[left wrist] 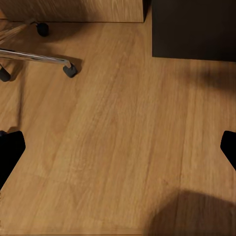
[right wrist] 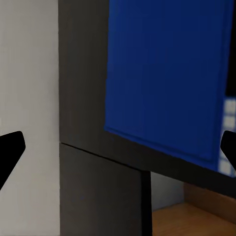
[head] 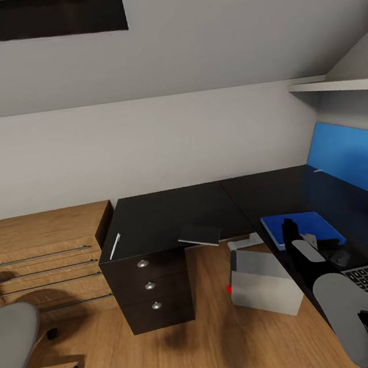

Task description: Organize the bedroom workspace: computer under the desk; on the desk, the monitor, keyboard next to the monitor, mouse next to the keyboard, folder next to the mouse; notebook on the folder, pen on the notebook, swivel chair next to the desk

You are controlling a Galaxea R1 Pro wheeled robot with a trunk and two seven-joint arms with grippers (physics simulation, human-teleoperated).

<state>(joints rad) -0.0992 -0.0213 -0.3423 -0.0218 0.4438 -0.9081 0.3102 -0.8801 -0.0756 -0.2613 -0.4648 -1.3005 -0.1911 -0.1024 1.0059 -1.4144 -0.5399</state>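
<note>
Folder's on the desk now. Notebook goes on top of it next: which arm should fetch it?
Left, probably. The notebook lies on the desk wing above the drawers, left of the folder. The right pincer hangs open over the folder; the left pincer is open above bare floor.

No legible text, seemingly.
</note>
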